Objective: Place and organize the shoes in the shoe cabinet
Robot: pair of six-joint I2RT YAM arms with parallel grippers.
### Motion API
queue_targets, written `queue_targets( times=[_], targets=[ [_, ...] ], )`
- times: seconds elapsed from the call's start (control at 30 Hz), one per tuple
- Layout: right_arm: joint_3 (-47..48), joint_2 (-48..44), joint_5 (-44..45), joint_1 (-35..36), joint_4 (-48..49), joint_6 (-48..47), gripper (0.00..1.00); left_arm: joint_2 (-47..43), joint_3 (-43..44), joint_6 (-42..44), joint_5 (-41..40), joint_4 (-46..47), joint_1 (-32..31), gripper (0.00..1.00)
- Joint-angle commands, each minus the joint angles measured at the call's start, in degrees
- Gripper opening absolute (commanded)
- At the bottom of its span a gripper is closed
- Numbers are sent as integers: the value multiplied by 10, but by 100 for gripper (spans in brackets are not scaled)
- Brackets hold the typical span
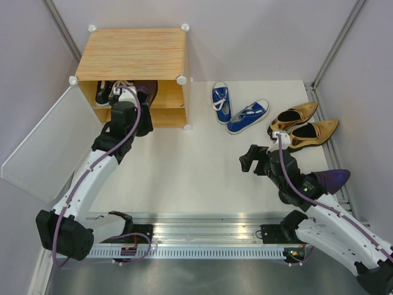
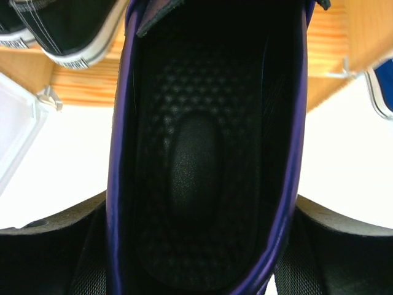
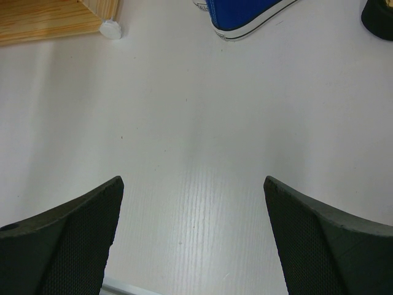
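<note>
My left gripper (image 1: 142, 103) is shut on a purple heel (image 1: 149, 91) at the front opening of the wood-grain shoe cabinet (image 1: 132, 52). In the left wrist view the heel's dark insole (image 2: 202, 153) fills the space between my fingers (image 2: 49, 252). Black sneakers (image 1: 105, 92) sit on the cabinet's upper shelf, left of the heel, and two show in the left wrist view (image 2: 67, 31). The second purple heel (image 1: 330, 179) lies at the right, partly under my right arm. My right gripper (image 1: 249, 161) is open and empty above the bare table (image 3: 193, 233).
Two blue sneakers (image 1: 247, 117) and two gold heels (image 1: 304, 126) lie on the table right of the cabinet. The white door panel (image 1: 43, 147) hangs open at the left. A blue sneaker toe (image 3: 245, 12) and the cabinet's corner connector (image 3: 111, 29) show in the right wrist view.
</note>
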Motion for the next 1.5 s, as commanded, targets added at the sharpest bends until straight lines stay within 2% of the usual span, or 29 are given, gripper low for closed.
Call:
queue_targets(
  times=[0.0,0.43,0.83,1.47],
  targets=[
    [-2,2,14,-4,20,-9,98,18,46,36,44,117,27,2],
    [-2,14,14,-28,23,-11,98,127,72,67,76,199,59,2],
    [-2,20,14,-45,25,-13,98,199,129,82,70,223,72,2],
    [-2,32,0,-73,29,-14,98,262,174,92,58,254,89,2]
  ],
)
